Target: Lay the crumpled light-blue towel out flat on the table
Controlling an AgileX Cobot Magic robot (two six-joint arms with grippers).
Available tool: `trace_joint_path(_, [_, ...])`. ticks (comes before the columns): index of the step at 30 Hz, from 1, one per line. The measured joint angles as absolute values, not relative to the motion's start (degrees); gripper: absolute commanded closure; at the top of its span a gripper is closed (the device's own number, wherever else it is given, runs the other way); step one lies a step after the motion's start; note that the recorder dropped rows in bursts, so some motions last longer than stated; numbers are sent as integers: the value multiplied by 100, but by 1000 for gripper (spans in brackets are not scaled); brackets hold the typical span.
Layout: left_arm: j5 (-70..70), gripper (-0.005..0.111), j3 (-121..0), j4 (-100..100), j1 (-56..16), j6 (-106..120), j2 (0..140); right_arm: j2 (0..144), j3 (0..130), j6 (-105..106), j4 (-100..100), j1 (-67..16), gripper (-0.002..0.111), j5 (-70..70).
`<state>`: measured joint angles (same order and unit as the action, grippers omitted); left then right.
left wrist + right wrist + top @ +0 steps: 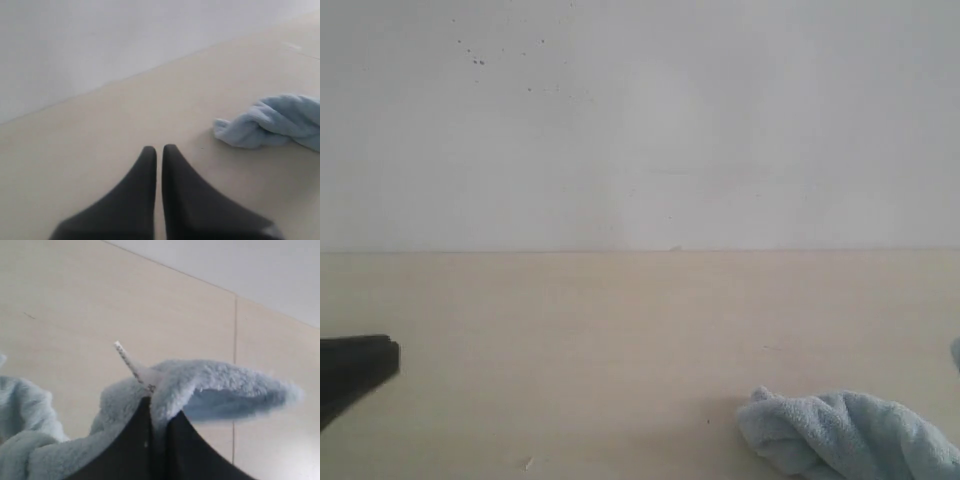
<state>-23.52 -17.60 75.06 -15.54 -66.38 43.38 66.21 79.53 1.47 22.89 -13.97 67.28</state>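
Observation:
The light-blue towel (pixel 850 435) lies crumpled on the beige table (pixel 620 340) at the front right, running off the frame's edge. In the right wrist view my right gripper (pixel 161 407) is shut on a corner of the towel (pixel 210 385), lifted off the table, with the small white tag (pixel 131 363) sticking up beside the fingers. The right gripper itself is out of the exterior view. My left gripper (pixel 390 357) hangs at the far left, well away from the towel. In the left wrist view the left gripper (pixel 159 148) is shut on nothing, the towel (pixel 272 122) lying ahead of it.
A white wall (pixel 640 120) with a few dark specks rises behind the table's far edge. A thin seam (pixel 234 370) runs across the table surface in the right wrist view. A tiny speck (pixel 528 463) lies near the front edge.

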Motion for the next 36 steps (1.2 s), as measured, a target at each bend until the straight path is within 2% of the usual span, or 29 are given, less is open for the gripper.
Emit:
trace_joint_path(5, [-2731, 102, -1749, 7656, -1865, -6638, 4693, 6856, 7943, -144, 3092, -1397, 109, 6772])
trace_joint_path(13, [-3069, 79, -1812, 7767, -2766, -6229, 5492, 7901, 7943, -979, 4027, -1290, 106, 6329])
trace_joint_path(16, [-2671, 79, -2010, 7789, -3092, -6187, 5596, 8505, 7932, -1172, 3983, -1073, 97, 6248])
trace_joint_path(20, [-2064, 79, -2235, 7443, -3267, -6173, 5772, 9111, 7934, -1292, 3863, -751, 72, 5751])
trace_joint_path(22, [-1905, 79, -2281, 7187, -3281, -6164, 5933, 9307, 7934, -1458, 3836, -559, 64, 5324])
trace_joint_path(26, [-1816, 79, -2358, 6857, -3312, -6146, 6519, 9799, 7934, -2138, 3823, 123, 62, 4575])
trace_joint_path(31, [-2053, 79, -2605, 6772, -3312, -6203, 7352, 10490, 8090, -2257, 2533, 1217, 62, 4391])
trace_joint_path(36, [-2215, 79, -2851, 6834, -3312, -6234, 7846, 10628, 8156, -637, -110, 1893, 62, 4270])
